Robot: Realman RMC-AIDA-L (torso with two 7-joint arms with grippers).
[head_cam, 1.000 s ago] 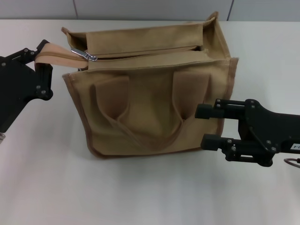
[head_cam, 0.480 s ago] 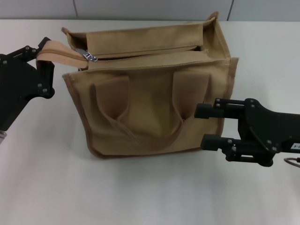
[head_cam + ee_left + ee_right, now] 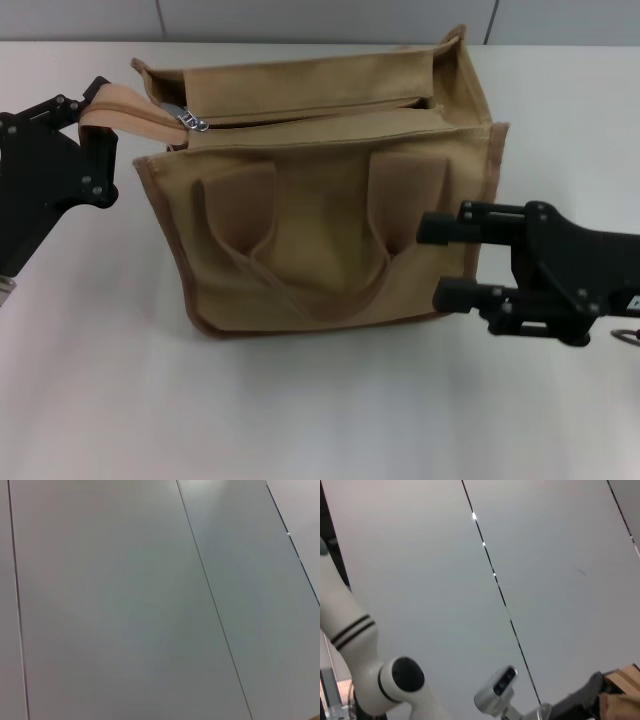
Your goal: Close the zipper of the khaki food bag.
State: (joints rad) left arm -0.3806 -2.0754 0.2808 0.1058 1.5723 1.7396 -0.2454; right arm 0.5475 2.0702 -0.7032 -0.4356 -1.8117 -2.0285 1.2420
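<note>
I see a boxy khaki canvas food bag (image 3: 320, 210), its cloth matt and coarsely woven, edged in darker brown fabric trim. Its tan zipper tape (image 3: 120, 112) looks like smoother cloth, and the small silver metal pull tab (image 3: 192, 120) glints. Both grippers, left (image 3: 85, 135) and right (image 3: 445, 262), are matt black, apparently hard plastic or metal. The white table (image 3: 100, 400) is smooth and matt.

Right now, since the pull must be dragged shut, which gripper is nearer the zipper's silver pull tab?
Left. The left gripper grips the zipper's tail just beside the pull tab; the right gripper sits low by the khaki food bag's opposite front corner.
</note>
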